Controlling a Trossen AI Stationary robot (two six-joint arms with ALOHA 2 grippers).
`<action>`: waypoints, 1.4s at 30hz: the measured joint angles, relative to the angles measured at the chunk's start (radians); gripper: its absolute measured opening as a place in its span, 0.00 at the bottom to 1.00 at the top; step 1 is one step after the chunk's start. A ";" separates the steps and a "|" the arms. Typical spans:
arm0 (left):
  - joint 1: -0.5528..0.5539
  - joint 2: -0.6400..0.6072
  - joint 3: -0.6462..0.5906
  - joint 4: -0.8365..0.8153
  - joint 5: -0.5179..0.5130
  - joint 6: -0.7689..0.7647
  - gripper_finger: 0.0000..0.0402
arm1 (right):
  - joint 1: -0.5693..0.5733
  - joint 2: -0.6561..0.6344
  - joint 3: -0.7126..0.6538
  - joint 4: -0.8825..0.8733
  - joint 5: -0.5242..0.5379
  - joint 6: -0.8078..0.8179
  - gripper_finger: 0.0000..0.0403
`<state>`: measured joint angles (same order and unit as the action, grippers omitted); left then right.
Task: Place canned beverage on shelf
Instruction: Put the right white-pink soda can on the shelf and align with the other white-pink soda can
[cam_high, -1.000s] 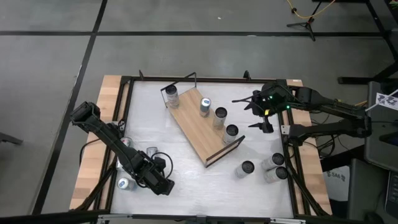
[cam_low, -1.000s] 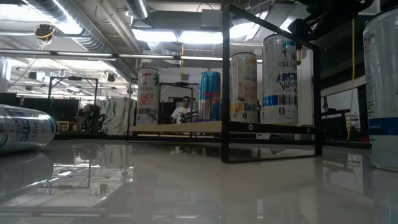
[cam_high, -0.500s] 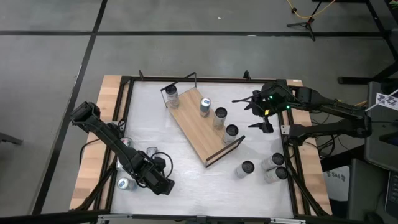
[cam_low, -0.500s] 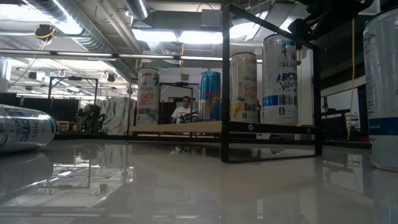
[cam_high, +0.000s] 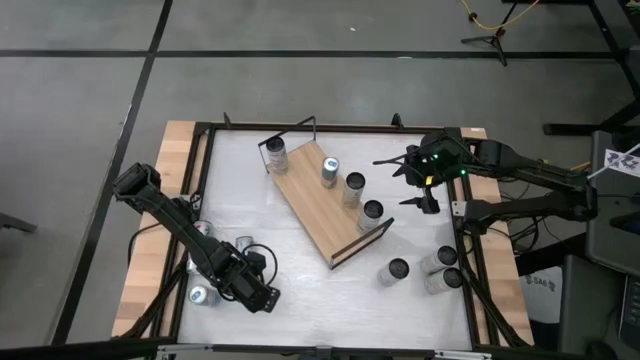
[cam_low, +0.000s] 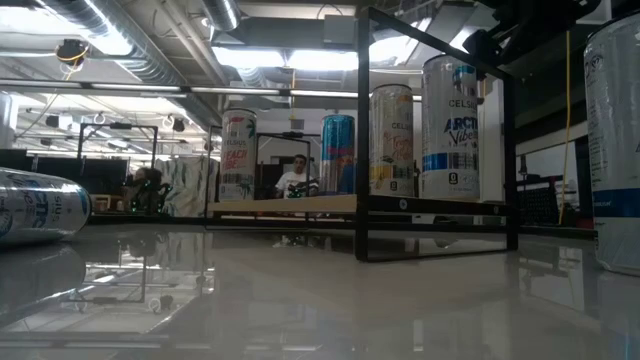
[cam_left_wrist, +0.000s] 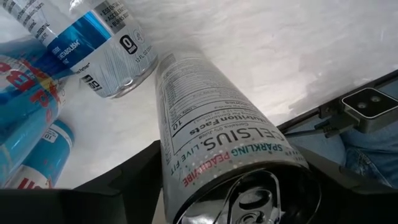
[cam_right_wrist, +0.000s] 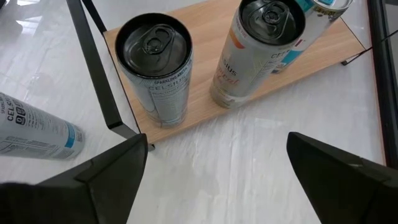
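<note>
The shelf (cam_high: 325, 205), a light wooden board with black wire end rails, lies slantwise on the white table. Several cans stand on it, among them a blue-topped one (cam_high: 330, 170) and a Celsius can (cam_right_wrist: 155, 62) by the near-right rail. My left gripper (cam_high: 264, 297) is low at the table's near left. It is shut on a white Celsius can (cam_left_wrist: 211, 124) that lies along its fingers. My right gripper (cam_high: 398, 182) is open and empty, above the bare table (cam_right_wrist: 217, 162) just right of the shelf. My left gripper has the Celsius can between its two fingers, one on each side of the can's wall near its top end (cam_left_wrist: 186, 180). The fingers lie along the can, and its pull-tab end faces the wrist. Whether the can is clear of the table I cannot tell.
Loose cans (cam_high: 200, 295) lie by the left gripper (cam_left_wrist: 106, 43). Three cans stand at the near right (cam_high: 398, 270) (cam_high: 440, 258). One of them stands near the shelf's rail (cam_right_wrist: 31, 134). A black frame (cam_high: 205, 200) edges the table. A person (cam_low: 295, 178) is in the room behind.
</note>
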<state>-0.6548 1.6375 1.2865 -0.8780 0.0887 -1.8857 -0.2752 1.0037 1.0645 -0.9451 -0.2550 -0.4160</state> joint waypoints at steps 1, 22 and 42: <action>0.001 0.000 0.000 0.000 0.000 -0.002 0.69 | 0.000 0.000 0.000 0.000 0.000 0.000 0.94; 0.102 0.000 0.000 0.005 0.001 0.033 0.69 | 0.000 0.000 0.000 0.000 0.000 0.000 0.94; 0.424 -0.034 -0.002 -0.038 0.088 0.716 0.69 | 0.000 0.000 0.000 0.001 0.000 0.000 0.94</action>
<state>-0.2307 1.6032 1.2842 -0.9157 0.1764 -1.1701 -0.2751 1.0039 1.0645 -0.9440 -0.2550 -0.4164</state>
